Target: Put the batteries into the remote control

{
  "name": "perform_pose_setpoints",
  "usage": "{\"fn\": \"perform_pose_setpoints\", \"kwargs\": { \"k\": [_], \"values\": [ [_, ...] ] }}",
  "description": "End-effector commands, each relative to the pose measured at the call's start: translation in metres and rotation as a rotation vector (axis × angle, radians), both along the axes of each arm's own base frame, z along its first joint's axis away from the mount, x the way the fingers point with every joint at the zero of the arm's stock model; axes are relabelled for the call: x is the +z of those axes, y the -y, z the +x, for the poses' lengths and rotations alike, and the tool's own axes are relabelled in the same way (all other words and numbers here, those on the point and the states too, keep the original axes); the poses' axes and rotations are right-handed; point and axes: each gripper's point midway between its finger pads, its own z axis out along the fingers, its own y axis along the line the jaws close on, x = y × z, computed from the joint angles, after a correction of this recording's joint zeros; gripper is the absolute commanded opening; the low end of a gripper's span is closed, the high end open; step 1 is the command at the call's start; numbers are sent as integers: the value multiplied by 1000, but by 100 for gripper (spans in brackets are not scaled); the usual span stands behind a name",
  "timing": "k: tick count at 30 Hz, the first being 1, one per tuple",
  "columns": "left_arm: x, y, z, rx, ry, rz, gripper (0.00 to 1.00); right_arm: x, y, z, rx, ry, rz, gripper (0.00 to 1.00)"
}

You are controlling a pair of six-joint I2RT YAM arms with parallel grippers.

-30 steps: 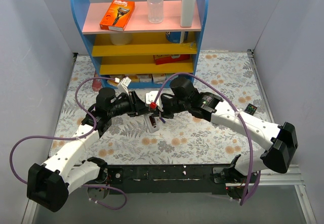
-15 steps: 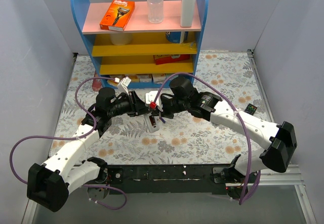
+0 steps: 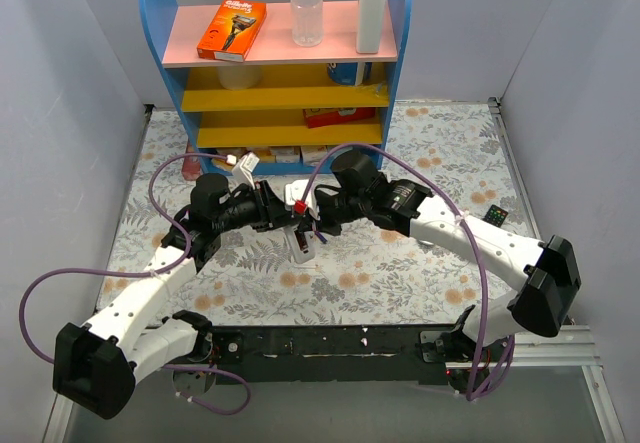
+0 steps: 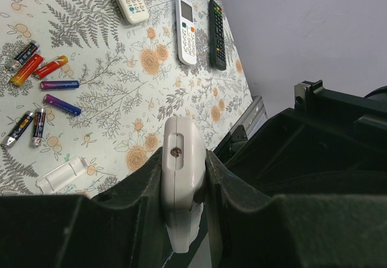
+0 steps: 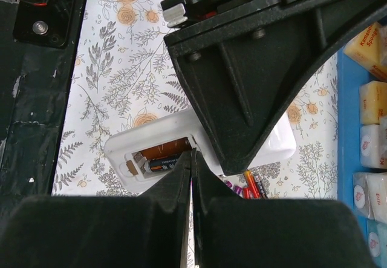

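Left tool (image 4: 183, 186) clamps the remote control (image 4: 181, 153) at lower centre of its wrist view, steadying it for loading. Right tool (image 5: 192, 156), fingers closed together, touches a battery (image 5: 158, 165) seated in the remote, likely pressing it home. Spare batteries (image 4: 42, 80) lie upper left.

Right tool (image 3: 306, 223) slightly farther left.

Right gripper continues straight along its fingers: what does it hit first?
Likely the dark battery seated in the open bay of the remote control, just past the right gripper and its closed tips; depth is unclear.
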Motion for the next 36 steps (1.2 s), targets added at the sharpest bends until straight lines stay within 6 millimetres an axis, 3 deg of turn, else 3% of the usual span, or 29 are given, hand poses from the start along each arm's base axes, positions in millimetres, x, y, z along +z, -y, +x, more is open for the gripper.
{"fn": "perform_pose_setpoints", "kwargs": {
  "k": [1,11,13,14,19,24,29,30,31,34,36],
  "values": [
    [49,0,4,24,127,-85,0,-19,5,-12,26,-71,-72,1],
    [57,2,1,33,122,-155,0,-55,18,0,-85,1,-154,1],
    [60,3,1,32,126,-175,0,-52,13,1,-99,44,-118,1],
    [61,4,1,31,110,-192,0,-64,18,4,-126,58,-138,1],
    [61,3,1,46,102,-214,0,-57,12,12,-197,94,-67,1],
    [35,-9,12,142,90,-120,0,-35,8,18,-258,75,-22,2],
    [8,-23,19,222,98,-29,0,-7,13,29,-437,-6,42,5],
    [6,-26,20,237,110,-19,0,0,13,29,-458,-22,63,9],
    [6,-27,20,239,121,-13,0,5,14,29,-496,-68,82,21],
    [3,-30,19,251,143,-12,0,18,18,33,-595,-153,125,44],
    [0,-31,18,254,147,-12,0,15,19,32,-628,-198,115,46]
  ]
}}
